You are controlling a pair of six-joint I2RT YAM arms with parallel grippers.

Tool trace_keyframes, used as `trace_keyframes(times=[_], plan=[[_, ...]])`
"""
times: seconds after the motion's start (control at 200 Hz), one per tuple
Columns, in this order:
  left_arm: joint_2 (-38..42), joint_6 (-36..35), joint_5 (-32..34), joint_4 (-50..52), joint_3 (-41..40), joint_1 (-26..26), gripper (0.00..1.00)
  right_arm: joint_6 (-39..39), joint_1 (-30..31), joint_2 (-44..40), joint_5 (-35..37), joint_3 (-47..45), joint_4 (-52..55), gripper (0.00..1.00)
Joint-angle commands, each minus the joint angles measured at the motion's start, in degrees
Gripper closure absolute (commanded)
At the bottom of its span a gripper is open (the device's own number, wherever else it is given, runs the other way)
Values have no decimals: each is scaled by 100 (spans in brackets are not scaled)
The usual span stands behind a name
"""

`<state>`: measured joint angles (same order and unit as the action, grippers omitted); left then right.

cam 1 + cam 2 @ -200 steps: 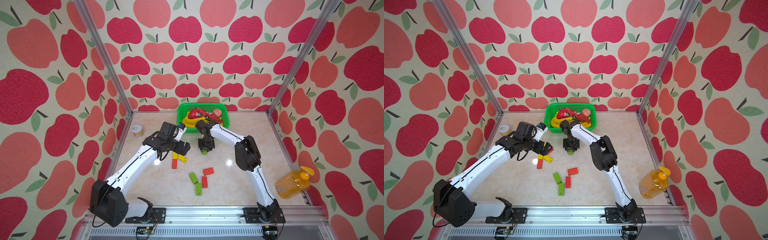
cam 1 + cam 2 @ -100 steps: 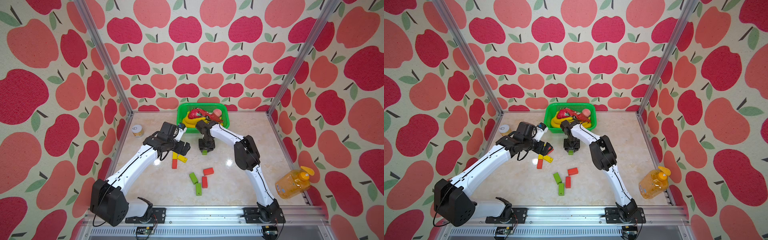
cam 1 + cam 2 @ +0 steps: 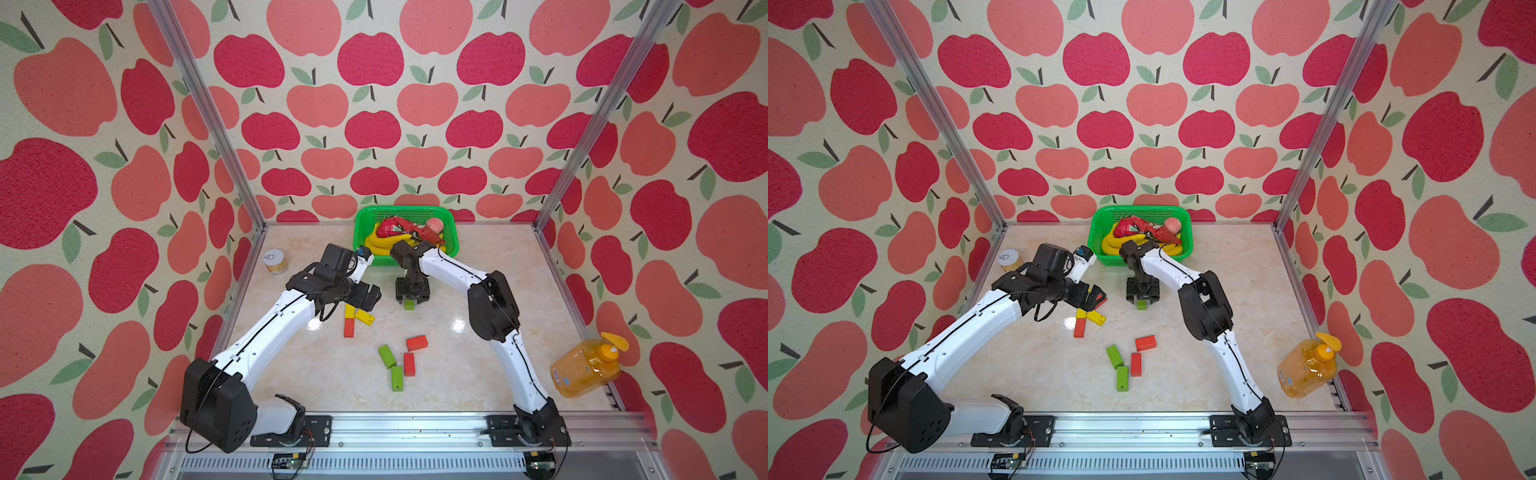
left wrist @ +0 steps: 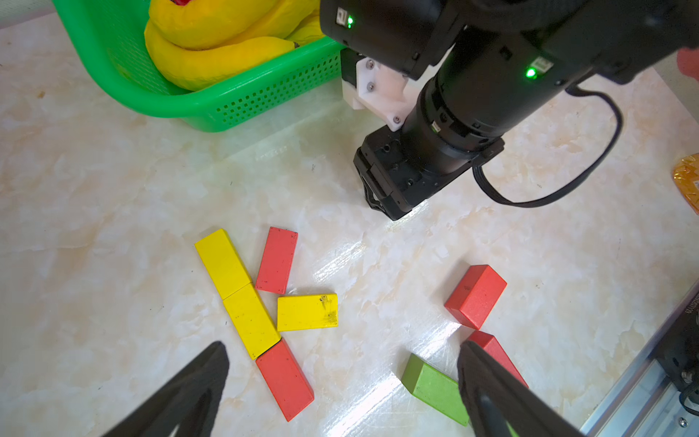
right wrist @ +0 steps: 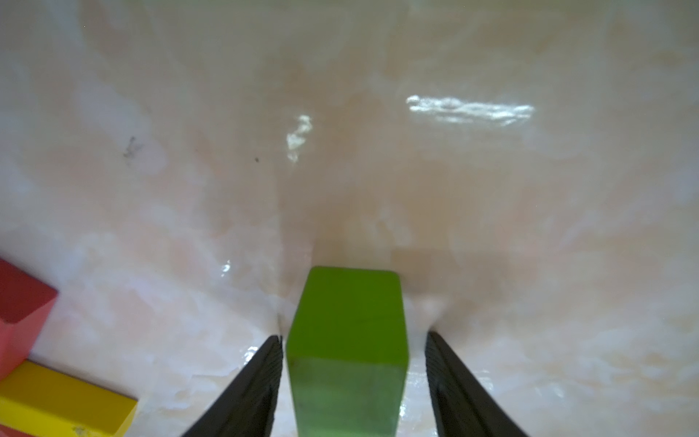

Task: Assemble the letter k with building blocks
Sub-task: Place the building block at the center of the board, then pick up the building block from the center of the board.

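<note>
In the left wrist view a partial letter lies flat: two yellow blocks (image 4: 223, 263) (image 4: 251, 321) and a red block (image 4: 285, 378) in a line, with a red block (image 4: 277, 260) and a yellow block (image 4: 307, 312) branching off. My left gripper (image 4: 342, 346) (image 3: 368, 297) hovers open well above it. My right gripper (image 5: 353, 336) (image 3: 411, 297) points straight down at the table; a green block (image 5: 348, 321) (image 3: 409, 304) stands between its open fingers, with a gap on each side. Loose green (image 3: 387, 356) and red (image 3: 417, 343) blocks lie nearer the front.
A green basket (image 3: 361, 224) of toy bananas (image 4: 212, 64) and other toy food stands at the back, close behind both wrists. A small jar (image 3: 274, 261) sits at the back left. An orange pump bottle (image 3: 586, 365) stands at the front right.
My right gripper's jaws have spread apart and let go of the green block, which stays on the table. Neither arm has shifted noticeably.
</note>
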<state>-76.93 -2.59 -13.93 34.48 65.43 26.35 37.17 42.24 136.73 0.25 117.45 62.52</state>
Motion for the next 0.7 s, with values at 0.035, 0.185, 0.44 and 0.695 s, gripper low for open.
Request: trace_keyframes(times=[0.035,0.185,0.44,0.695], plan=[[-41,-122,-89,78,32,-32,2,-350,166,-456,459,160,-377,32],[-37,-129,-231,85,49,-60,2,-547,232,-888,655,0,-664,32],[18,-180,-208,141,75,-130,2,-487,319,-1762,326,-774,-1040,29],[91,-126,-422,332,141,-128,2,1257,671,-3295,183,-3180,-1775,27]])
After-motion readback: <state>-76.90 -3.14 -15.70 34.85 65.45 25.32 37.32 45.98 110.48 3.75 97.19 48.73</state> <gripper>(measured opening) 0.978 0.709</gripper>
